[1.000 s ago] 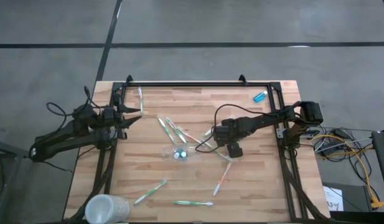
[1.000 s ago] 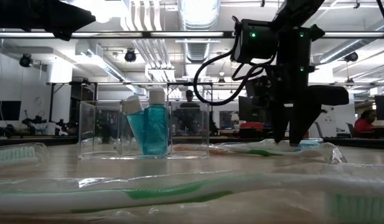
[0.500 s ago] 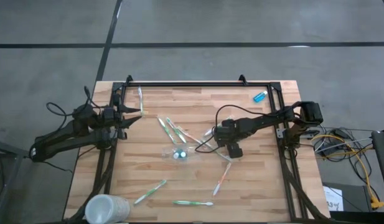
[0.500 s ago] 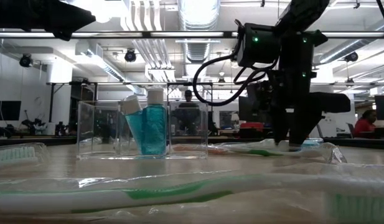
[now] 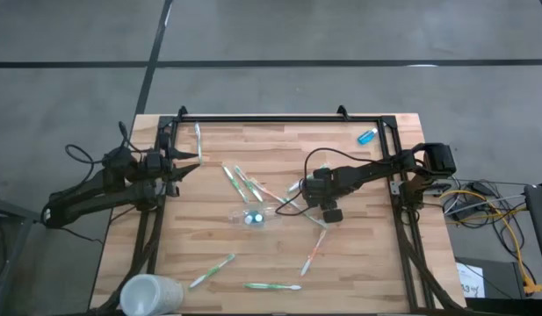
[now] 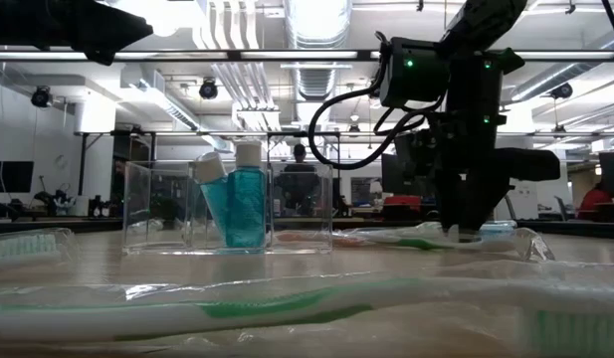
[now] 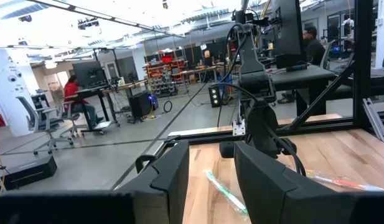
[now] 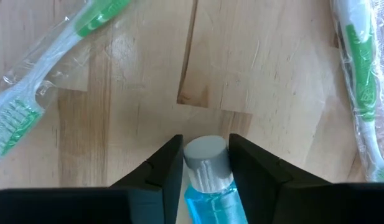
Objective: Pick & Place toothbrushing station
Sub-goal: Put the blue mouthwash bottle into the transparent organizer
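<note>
Right end effector [image 8: 205, 163] astride blue tube [image 8: 207, 180], mid-table, toothbrushes [image 8: 45, 68] flanking.

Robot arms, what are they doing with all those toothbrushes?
The right gripper is down on the wooden table, closing around a small blue bottle with a grey cap. The clear holder nearby already has two blue bottles in it. Toothbrushes lie scattered around. The left gripper waits, open, at the table's edge.
</note>
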You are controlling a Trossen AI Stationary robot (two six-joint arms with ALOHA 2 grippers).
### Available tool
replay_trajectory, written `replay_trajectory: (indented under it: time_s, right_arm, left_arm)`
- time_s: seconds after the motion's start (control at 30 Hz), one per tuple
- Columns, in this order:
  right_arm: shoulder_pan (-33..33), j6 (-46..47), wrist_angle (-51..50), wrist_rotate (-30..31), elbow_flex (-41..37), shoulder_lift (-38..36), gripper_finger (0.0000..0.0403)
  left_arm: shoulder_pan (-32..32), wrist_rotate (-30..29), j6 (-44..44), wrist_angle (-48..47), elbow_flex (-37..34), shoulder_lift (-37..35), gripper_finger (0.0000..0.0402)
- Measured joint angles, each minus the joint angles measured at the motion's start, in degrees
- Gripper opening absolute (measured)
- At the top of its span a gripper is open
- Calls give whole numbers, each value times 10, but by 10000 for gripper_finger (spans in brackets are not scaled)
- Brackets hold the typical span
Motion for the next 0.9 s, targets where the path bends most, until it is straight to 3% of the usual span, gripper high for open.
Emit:
replay_trajectory:
  time_s: [0.17,0.9]
  right_arm:
    - [0,5,1,2,0,0,98]
    - [0,27,4,37,15,-5,98]
  left_arm:
    - [0,0,0,0,0,0,133]
    - [0,0,0,0,0,0,133]
